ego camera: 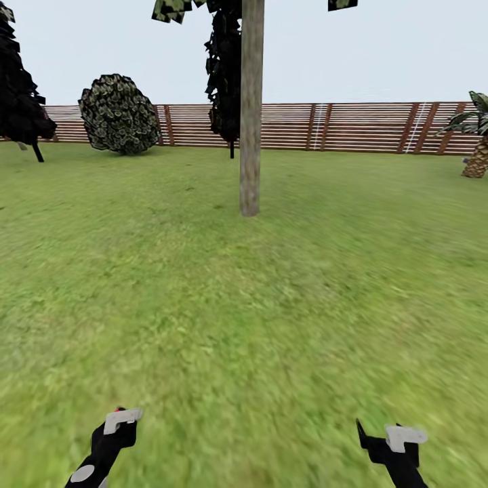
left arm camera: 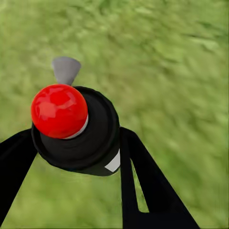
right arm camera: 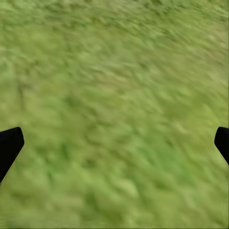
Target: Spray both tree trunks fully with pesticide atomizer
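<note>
Gripping the pesticide atomizer (left arm camera: 76, 126), the left end effector (left arm camera: 81, 157) has its two black fingers (left arm camera: 148, 181) clamped on either side of the round black bottle, whose top here shows a glossy red ball and a grey nozzle, low over the grass (ego camera: 271, 305). Over on the other side, the right end effector (right arm camera: 114, 143) is spread wide, nothing between its tips. Straight ahead stands a pale, mottled tree trunk (ego camera: 250, 108), well apart from both arms. Behind it runs the brown slat fence (ego camera: 352, 125), with a round bush (ego camera: 120, 114) off to the left.
</note>
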You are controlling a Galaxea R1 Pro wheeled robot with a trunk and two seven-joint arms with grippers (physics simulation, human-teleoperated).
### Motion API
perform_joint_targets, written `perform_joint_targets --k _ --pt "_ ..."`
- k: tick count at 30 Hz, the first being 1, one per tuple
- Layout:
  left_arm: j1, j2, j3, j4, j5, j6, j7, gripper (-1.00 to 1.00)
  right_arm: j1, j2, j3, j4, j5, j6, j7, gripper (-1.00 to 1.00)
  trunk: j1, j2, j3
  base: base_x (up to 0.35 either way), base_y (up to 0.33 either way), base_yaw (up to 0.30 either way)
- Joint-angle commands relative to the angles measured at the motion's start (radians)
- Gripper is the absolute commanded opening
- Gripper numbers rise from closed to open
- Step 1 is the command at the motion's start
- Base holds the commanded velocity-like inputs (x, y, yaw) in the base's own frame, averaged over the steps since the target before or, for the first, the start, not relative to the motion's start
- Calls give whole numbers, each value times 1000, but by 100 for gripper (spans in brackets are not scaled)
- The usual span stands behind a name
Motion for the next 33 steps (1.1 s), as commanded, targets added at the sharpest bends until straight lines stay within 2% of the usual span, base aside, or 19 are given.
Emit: perform_joint_targets --k 1,33 --pt "0 0 0 0 0 0 -1 -100 0 0 0 0 0 0 0 100 0 0 0 338 0 0" --pt "0 0 0 0 0 -2 -1 -100 0 0 0 1 0 0 0 100 0 0 0 338 0 0"
